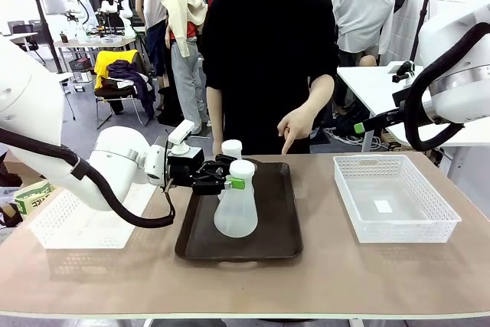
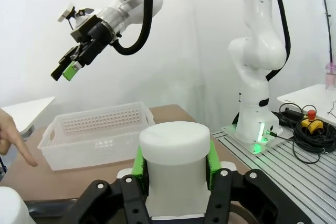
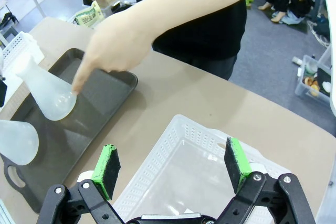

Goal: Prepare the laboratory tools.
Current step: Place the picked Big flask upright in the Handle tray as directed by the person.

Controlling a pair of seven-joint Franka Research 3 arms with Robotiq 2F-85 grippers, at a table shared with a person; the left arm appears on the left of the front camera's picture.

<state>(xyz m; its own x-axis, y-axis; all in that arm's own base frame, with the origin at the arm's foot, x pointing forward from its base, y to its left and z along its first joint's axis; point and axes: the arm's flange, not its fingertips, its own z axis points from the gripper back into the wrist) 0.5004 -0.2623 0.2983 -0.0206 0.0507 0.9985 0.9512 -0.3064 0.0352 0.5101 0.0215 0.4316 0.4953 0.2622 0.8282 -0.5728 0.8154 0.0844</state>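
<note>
Two frosted-white conical flasks stand on a dark brown tray (image 1: pixel 264 239). My left gripper (image 1: pixel 230 183) is shut on the neck of the nearer flask (image 1: pixel 236 216); in the left wrist view its green pads (image 2: pixel 138 162) press both sides of that neck (image 2: pixel 176 166). The other flask (image 1: pixel 231 148) stands free just behind it. A person's hand (image 1: pixel 295 124) points a finger down at the tray's far end, close to that flask (image 3: pixel 46 97). My right gripper (image 3: pixel 172 163) hangs open, holding nothing, above the white basket (image 3: pixel 199 182).
The white mesh basket (image 1: pixel 394 201) sits right of the tray, and another one (image 1: pixel 65 223) lies at the left under my left arm. The person stands at the table's far edge. Bare tabletop runs along the near edge.
</note>
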